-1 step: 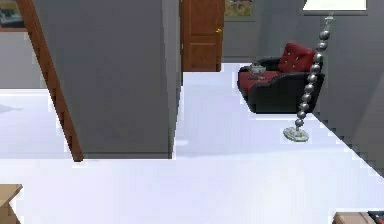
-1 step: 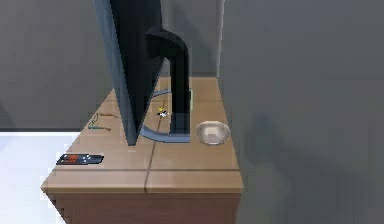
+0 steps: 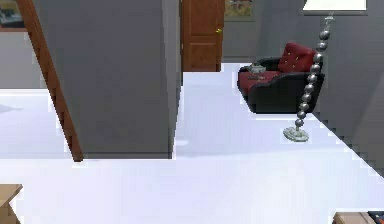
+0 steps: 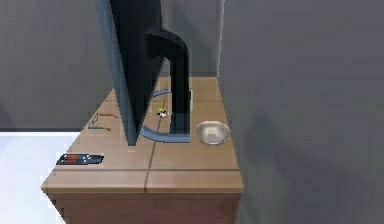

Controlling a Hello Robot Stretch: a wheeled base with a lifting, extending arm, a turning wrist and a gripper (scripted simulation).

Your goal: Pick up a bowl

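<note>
Wooden tabletop (image 4: 190, 168) carries a pale bowl (image 4: 212, 132) near its right edge, beside the television (image 4: 130, 60). Likely still approaching; next, reach for it. Fingers' state: cannot tell.

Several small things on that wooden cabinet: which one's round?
The pale bowl at the arm side view's right, beside the TV's foot; the remote, nearer the left, is a flat dark bar.

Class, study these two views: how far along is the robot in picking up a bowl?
Done: the approach looks finished, since the pale shallow round bowl sits near the middle of the arm side view, on the light wooden cabinet beside the dark flat television. In hand: probably lining up for the reach. Left: reaching, grasping and lifting, as the bowl rests on the cabinet top.
</note>
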